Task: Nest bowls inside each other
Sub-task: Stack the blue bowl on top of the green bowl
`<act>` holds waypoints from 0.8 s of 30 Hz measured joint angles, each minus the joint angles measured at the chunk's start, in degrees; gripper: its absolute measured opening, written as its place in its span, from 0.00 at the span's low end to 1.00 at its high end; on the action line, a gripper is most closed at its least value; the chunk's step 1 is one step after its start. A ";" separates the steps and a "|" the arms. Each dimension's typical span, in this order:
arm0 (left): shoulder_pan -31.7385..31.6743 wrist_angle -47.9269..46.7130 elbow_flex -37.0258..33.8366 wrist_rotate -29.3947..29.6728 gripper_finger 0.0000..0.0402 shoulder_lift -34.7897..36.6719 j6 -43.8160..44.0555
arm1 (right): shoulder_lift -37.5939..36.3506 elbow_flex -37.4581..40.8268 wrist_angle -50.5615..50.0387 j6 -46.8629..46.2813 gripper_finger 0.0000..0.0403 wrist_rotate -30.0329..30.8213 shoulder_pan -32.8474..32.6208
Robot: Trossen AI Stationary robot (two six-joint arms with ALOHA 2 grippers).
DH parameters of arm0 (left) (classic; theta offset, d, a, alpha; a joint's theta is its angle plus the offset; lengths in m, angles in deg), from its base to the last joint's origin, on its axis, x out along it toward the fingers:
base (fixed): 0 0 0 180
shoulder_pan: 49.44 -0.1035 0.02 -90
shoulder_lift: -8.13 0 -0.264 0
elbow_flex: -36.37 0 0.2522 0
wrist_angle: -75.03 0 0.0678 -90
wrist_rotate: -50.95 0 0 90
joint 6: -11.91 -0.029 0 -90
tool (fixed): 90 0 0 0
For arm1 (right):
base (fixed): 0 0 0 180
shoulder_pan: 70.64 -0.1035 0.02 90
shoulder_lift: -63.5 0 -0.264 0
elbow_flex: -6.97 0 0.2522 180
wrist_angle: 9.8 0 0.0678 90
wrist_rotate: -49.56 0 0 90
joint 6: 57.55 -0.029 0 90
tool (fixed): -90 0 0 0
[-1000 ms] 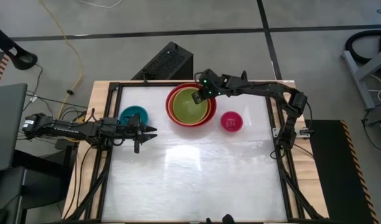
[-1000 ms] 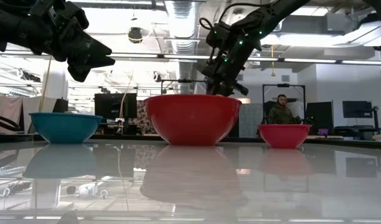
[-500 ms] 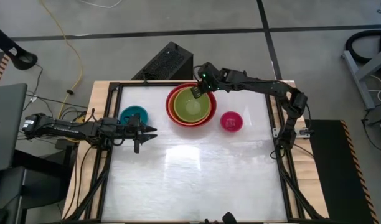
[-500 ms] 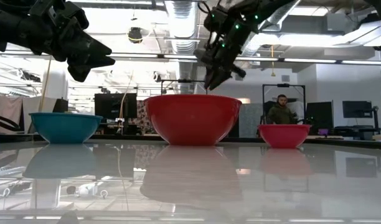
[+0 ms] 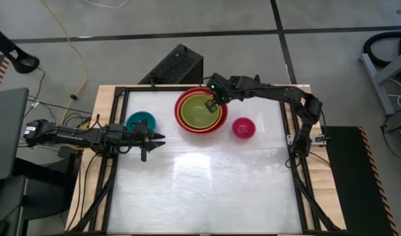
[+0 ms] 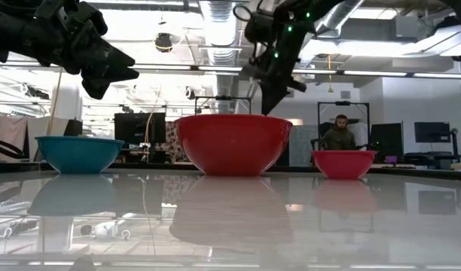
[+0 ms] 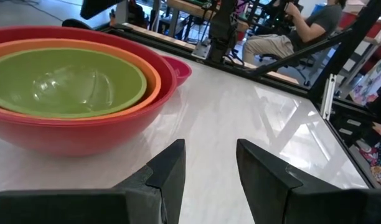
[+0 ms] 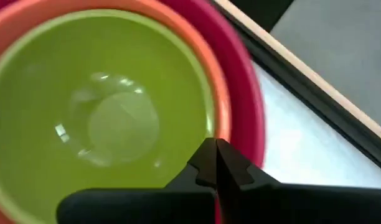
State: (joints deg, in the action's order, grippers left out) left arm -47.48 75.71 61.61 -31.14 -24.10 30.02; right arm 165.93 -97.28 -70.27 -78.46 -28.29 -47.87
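Note:
A red bowl (image 5: 200, 126) stands at the table's far middle with an orange bowl (image 5: 181, 113) and a lime green bowl (image 5: 199, 113) nested in it. The teal bowl (image 5: 141, 120) rests on its base to the left, and the pink bowl (image 5: 244, 127) to the right. My right gripper (image 5: 212, 102) hangs shut above the stack's far right rim, pointing steeply down and clear of it (image 6: 270, 104). My left gripper (image 5: 156, 137) hovers open beside the teal bowl, nothing between its fingers (image 7: 209, 168).
A black frame rail (image 5: 187, 89) runs along the table's far edge just behind the stack. The white tabletop (image 5: 200, 190) stretches wide toward the near edge. A seated person (image 6: 340, 135) shows in the room beyond the table.
My right gripper has risen from the stack's far right rim and turned a little, and its fingers have shut with nothing in them. The green bowl stays nested in the orange and red ones.

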 joint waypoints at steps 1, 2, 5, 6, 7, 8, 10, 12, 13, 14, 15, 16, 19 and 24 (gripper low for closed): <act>0.00 0.00 0.00 -0.12 0.33 -0.01 0.00 | -0.50 -0.04 -0.50 0.00 0.03 -0.02 -0.82; 0.00 0.00 0.00 -0.12 0.33 -0.01 0.00 | -1.34 -0.04 -1.90 0.00 0.03 -0.06 -1.67; 0.00 0.00 0.00 -0.12 0.33 0.00 -0.17 | -4.33 -0.03 -5.29 -0.04 0.02 -0.15 -4.70; 0.00 0.00 0.00 -0.12 0.33 -0.01 -0.28 | -5.28 -0.07 -6.30 -0.07 0.02 0.08 -5.62; 0.00 0.00 0.00 -0.10 0.33 0.01 -0.37 | -6.16 -0.08 -7.19 -0.27 0.03 0.66 -6.48; 0.00 0.00 0.00 -0.10 0.33 0.01 -0.42 | -7.03 -0.07 -7.68 -0.42 0.04 1.29 -7.24; 0.00 0.00 0.00 -0.08 0.33 -0.01 -0.43 | -8.20 -0.06 -6.22 0.06 0.06 1.09 -8.54; 0.00 0.00 0.00 -0.08 0.33 -0.01 -0.46 | -8.73 -0.06 -2.11 0.00 0.08 0.60 -10.17; 0.00 0.00 0.00 -0.02 0.33 -0.01 -0.46 | -8.68 -0.08 1.17 -0.19 0.09 -0.07 -11.03; 0.00 0.01 0.00 0.09 0.33 0.00 -0.46 | -8.47 -0.09 4.34 -0.09 0.10 -0.28 -11.99; 0.00 0.01 0.00 0.24 0.33 0.01 -0.46 | -7.65 -0.10 7.14 0.74 0.11 -0.61 -13.07; 0.00 0.00 0.00 0.27 0.33 0.01 -0.45 | -6.53 -0.10 10.05 2.27 0.11 -1.49 -14.20; 0.00 -0.02 0.00 0.25 0.33 0.01 -0.40 | -2.73 -0.06 16.31 7.26 0.12 -3.45 -17.16; 0.00 -0.68 0.00 0.08 0.33 0.05 0.20 | 2.95 -0.07 27.46 15.05 0.14 -9.06 -20.71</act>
State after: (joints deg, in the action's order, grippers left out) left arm -47.48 75.03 61.61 -31.07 -24.06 30.22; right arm 168.87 -97.35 -42.80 -63.42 -37.35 -68.57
